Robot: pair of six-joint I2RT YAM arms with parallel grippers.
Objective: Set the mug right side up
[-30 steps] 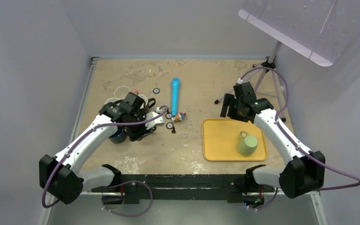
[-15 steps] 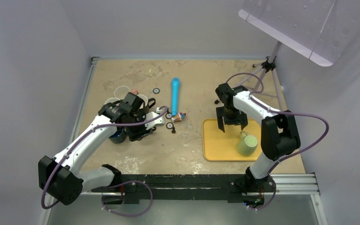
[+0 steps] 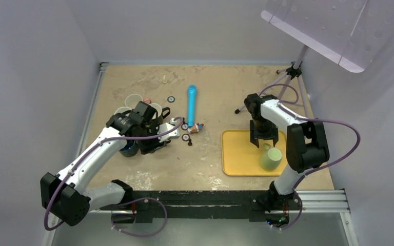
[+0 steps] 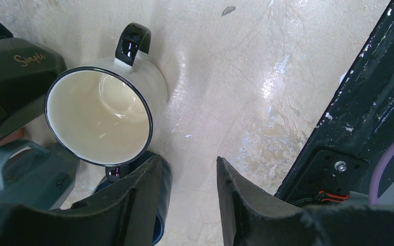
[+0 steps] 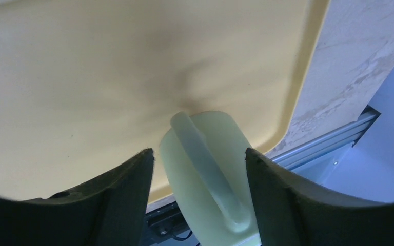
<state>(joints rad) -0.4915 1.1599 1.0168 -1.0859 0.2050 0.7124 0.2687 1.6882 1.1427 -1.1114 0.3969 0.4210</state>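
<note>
The pale green ceramic mug (image 3: pixel 271 159) stands in the near right part of the yellow plastic tray (image 3: pixel 236 156). From overhead its upper end looks like a flat closed disc, so I judge that it is base-up and not yet turned. The wrist view cuts that end off, so I cannot confirm it there.

What matters for the grasp is that the mug's handle faces the far side, straight at the right fingers (image 5: pixel 118 200). These hang just beyond the mug, on its far side and above it. In the right wrist view the handle runs as a long strip from the tray floor up towards the camera, centred in the gap. The mug's long axis seems roughly upright, close to the line of the fingers.

The right fingers are spread wide, one on either side of the mug's handle. I see no contact with it, and nothing is gripped.

The right arm is plainly the nearer one. The left fingers (image 4: pixel 133 205) are well apart from the tray, across the sandy surface (image 3: pixel 205 164). They are partly spread with nothing between them, beside a white enamel mug with a black rim (image 4: pixel 100 118).
</note>
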